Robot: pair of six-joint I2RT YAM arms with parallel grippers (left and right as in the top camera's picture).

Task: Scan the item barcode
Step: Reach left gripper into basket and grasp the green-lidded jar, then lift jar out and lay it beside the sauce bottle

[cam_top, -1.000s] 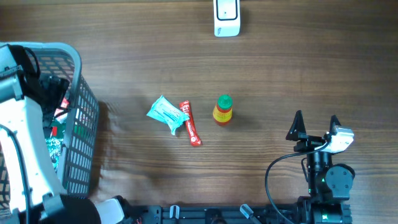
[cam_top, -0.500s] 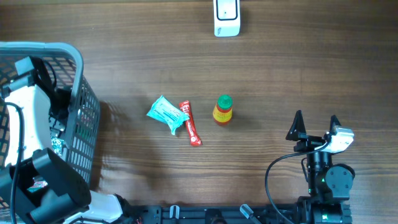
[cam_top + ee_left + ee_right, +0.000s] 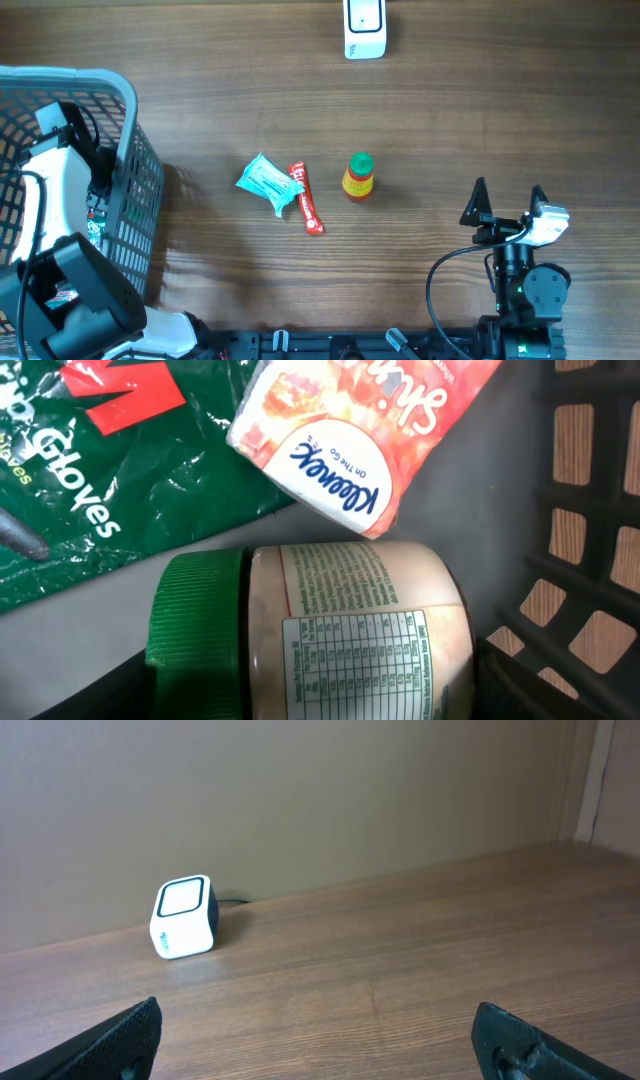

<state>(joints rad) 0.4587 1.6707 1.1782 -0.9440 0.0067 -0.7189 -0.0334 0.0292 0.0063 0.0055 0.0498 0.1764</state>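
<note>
My left gripper [image 3: 93,197] is down inside the grey mesh basket [image 3: 135,150]. In the left wrist view a pale jar [image 3: 360,625] with a green ribbed lid [image 3: 195,620] lies on its side between my dark fingers [image 3: 505,680], which sit close beside its two ends; whether they touch it I cannot see. A Kleenex pack [image 3: 350,435] and a green gloves bag [image 3: 110,490] lie beside the jar. The white scanner [image 3: 364,28] stands at the table's far edge, also seen as the white scanner [image 3: 185,916]. My right gripper [image 3: 508,205] rests open and empty near the front right.
On the wooden table lie a teal packet [image 3: 266,182], a red stick packet [image 3: 306,198] and a small yellow bottle with a green cap [image 3: 359,177]. The basket wall [image 3: 580,560] stands right of the jar.
My left arm has swung further into the basket and settled lower over its contents. The right arm and the items on the table have not moved.
</note>
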